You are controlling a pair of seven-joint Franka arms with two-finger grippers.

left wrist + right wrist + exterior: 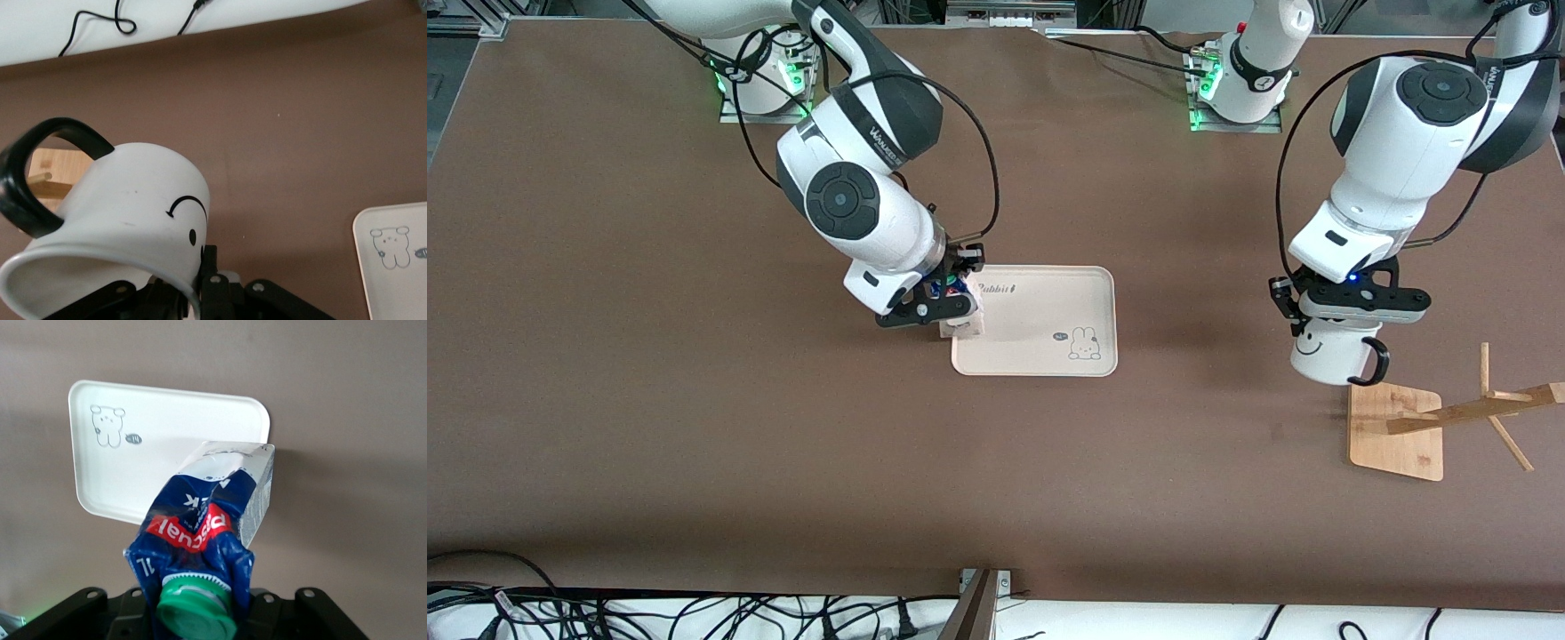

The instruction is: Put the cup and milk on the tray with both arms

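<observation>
The right tool [951, 298] grips the milk [963, 322] over the tray [1040, 333]'s nine o'clock edge; the left tool [1347, 307] holds the cup [1329, 354] well off at three o'clock.

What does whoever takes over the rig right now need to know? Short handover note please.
Right gripper: shut on the milk, held by its top in the air over the tray's edge toward the right arm's end.
Left gripper: shut on the cup, carried in the air just off the wooden stand at the left arm's end of the table, well away from the tray.
Done: both items picked up.
Left: set the milk down on the tray and release; bring the cup across to the tray, set it down beside the milk, release. Nothing rests on the tray yet.
</observation>
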